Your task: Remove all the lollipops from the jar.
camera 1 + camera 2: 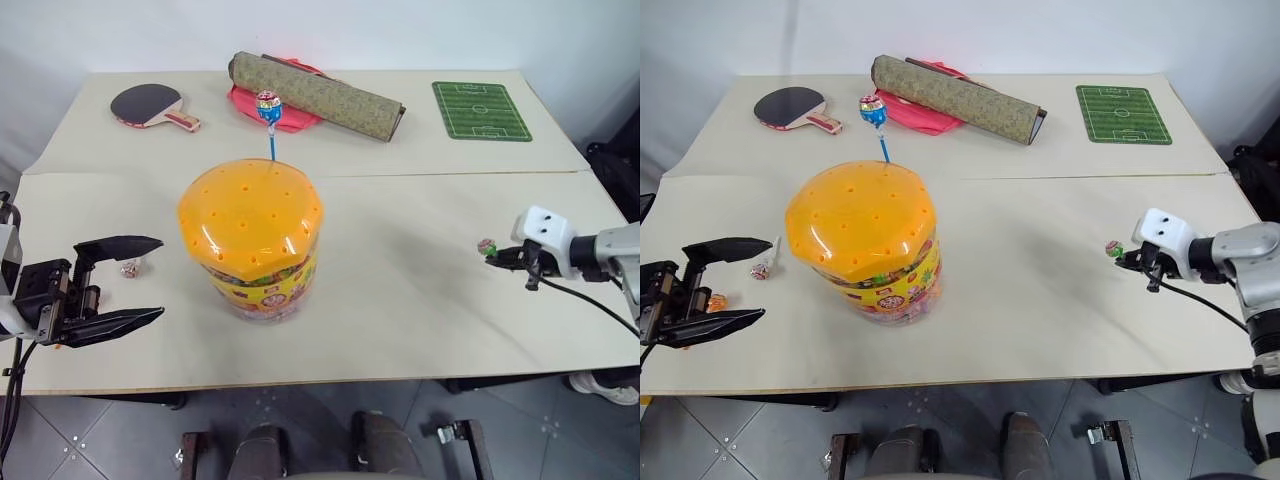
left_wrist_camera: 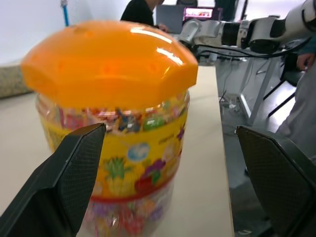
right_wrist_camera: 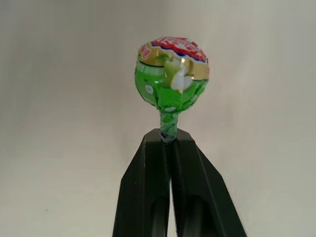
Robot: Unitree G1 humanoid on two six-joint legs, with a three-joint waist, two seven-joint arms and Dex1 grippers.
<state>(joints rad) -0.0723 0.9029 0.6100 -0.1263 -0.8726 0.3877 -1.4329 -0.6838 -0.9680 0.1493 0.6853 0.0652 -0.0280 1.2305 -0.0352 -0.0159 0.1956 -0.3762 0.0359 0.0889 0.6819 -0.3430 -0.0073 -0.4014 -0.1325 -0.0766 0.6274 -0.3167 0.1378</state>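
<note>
The jar (image 1: 255, 240), a clear tub with an orange domed lid and a yellow label, stands mid-table. One blue-wrapped lollipop (image 1: 269, 107) sticks upright from a hole at the lid's far side. My left gripper (image 1: 158, 278) is open, level, to the left of the jar and apart from it, its fingers (image 2: 74, 168) framing the jar. My right gripper (image 1: 492, 257) hangs over the table's right side, shut on the stick of a green lollipop (image 3: 172, 79). Two loose lollipops (image 1: 762, 268) lie on the table near the left gripper, one of them orange (image 1: 717, 300).
At the back of the table lie a table-tennis paddle (image 1: 150, 104), a rolled mat (image 1: 320, 95) over a red item (image 1: 250, 103), and a green football-pitch mat (image 1: 480, 110). A person (image 2: 140, 11) sits beyond the table.
</note>
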